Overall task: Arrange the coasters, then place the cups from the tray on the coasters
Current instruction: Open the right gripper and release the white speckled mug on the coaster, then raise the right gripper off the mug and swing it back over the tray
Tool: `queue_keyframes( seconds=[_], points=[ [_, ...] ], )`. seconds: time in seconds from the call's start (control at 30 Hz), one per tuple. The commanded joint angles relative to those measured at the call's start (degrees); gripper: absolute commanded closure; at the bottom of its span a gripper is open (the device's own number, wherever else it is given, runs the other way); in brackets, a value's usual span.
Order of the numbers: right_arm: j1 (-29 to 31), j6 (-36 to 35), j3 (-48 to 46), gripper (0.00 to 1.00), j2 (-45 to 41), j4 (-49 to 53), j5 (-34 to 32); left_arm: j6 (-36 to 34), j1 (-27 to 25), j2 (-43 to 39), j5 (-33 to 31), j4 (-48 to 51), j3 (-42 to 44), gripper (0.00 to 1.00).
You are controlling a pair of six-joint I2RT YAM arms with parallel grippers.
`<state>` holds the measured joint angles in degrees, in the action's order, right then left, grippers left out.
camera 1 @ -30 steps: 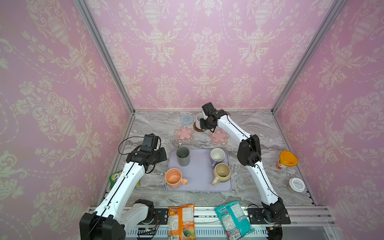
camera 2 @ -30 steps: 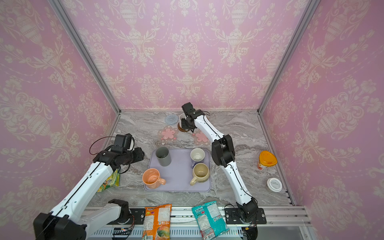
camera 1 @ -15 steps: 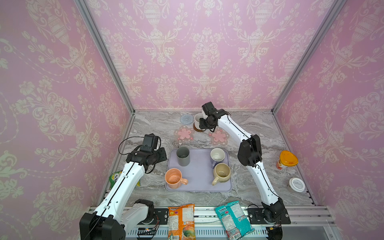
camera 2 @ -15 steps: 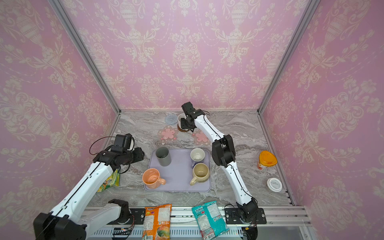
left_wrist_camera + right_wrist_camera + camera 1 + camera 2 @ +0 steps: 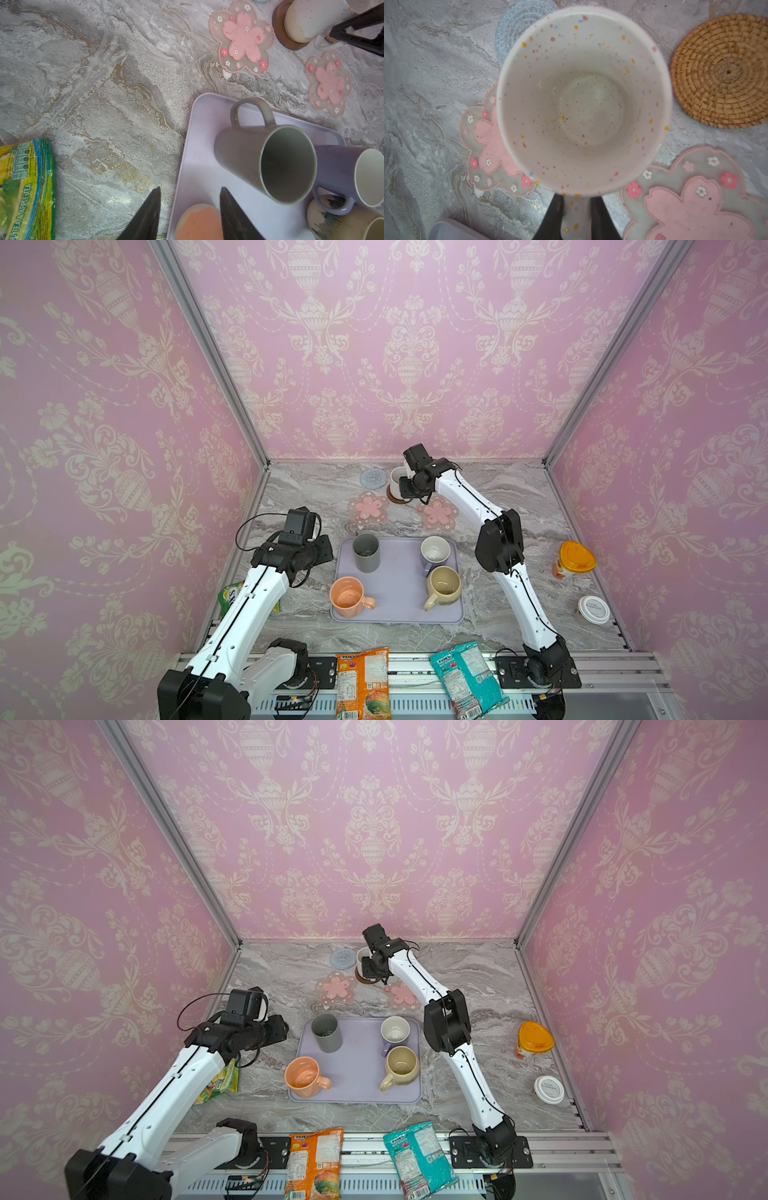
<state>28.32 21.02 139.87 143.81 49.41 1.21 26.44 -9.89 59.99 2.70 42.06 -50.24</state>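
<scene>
The white speckled cup (image 5: pixel 397 482) (image 5: pixel 581 99) stands on the dark brown coaster (image 5: pixel 394 500) (image 5: pixel 279 27) at the back. My right gripper (image 5: pixel 408 491) (image 5: pixel 577 199) is shut on its handle. Around it lie the grey-blue coaster (image 5: pixel 373 478), two pink flower coasters (image 5: pixel 369 507) (image 5: pixel 437 513) and the rattan coaster (image 5: pixel 720 70), which my right arm hides in both top views. On the lavender tray (image 5: pixel 399 597) stand the dark grey cup (image 5: pixel 366 552), lavender cup (image 5: pixel 434 554), beige-yellow cup (image 5: pixel 444 587) and peach cup (image 5: pixel 348 597). My left gripper (image 5: pixel 325 548) (image 5: pixel 190 188) hangs open over the tray's left rim, above the peach cup (image 5: pixel 197 224).
A green tea packet (image 5: pixel 228 597) lies under my left arm. An orange snack bag (image 5: pixel 363 680) and a teal one (image 5: pixel 465 676) lie at the front edge. An orange-lidded container (image 5: pixel 575 558) and a white-lidded one (image 5: pixel 594 609) stand at the right.
</scene>
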Motion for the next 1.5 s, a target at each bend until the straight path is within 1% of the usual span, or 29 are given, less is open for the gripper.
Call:
queue_keyframes(
  seconds=[0.0,0.17,0.23,0.47,0.53,0.57,0.63,0.73,0.77,0.93,1.1,1.37,1.47],
  points=[
    [0.07,-0.97,0.54,0.88,-3.14,3.76,-3.52,0.55,0.33,-0.59,1.08,1.09,0.02,0.51],
    [0.34,-1.9,2.81,0.89,-2.4,6.03,-6.17,0.48,0.39,-0.66,0.99,1.29,-0.2,0.51],
    [0.34,-1.98,2.86,0.89,-2.41,5.94,-5.84,0.45,0.37,-0.66,0.99,1.27,-0.25,0.51],
    [0.42,-0.95,2.91,0.84,-1.09,4.74,-2.58,0.46,0.4,-0.31,0.9,1.11,0.05,0.51],
    [0.43,-0.46,2.86,0.8,-0.68,4.23,-1.94,0.46,0.34,-0.27,0.9,1.09,0.27,0.51],
    [0.42,-0.16,2.86,0.75,-0.53,3.97,-1.61,0.46,0.37,-0.22,0.9,1.09,0.37,0.51],
    [0.42,0.12,2.86,0.7,-0.33,3.34,-0.64,0.49,0.4,-0.2,0.9,1.09,0.34,0.51],
    [0.43,0.72,2.86,0.53,-0.37,2.72,0.34,0.52,0.39,-0.04,0.97,1.09,0.4,0.51],
    [0.47,0.94,2.85,0.5,-0.54,2.67,0.58,0.52,0.4,-0.09,0.99,1.09,0.32,0.51],
    [0.42,1.26,1.66,0.49,-2.39,2.27,1.41,0.54,0.35,-0.05,1.17,1.17,0.32,0.51],
    [0.56,2.0,-3.47,0.49,-7.39,1.64,2.45,0.11,0.39,0.86,1.34,1.69,-0.29,0.51],
    [1.05,0.6,-20.01,0.48,-22.17,-4.57,2.06,-1.02,0.18,4.37,2.52,2.4,-3.92,0.51],
    [1.09,-0.54,-23.97,0.48,-26.68,-5.26,1.69,-1.43,0.05,5.77,2.83,2.58,-5.4,0.51]
  ],
)
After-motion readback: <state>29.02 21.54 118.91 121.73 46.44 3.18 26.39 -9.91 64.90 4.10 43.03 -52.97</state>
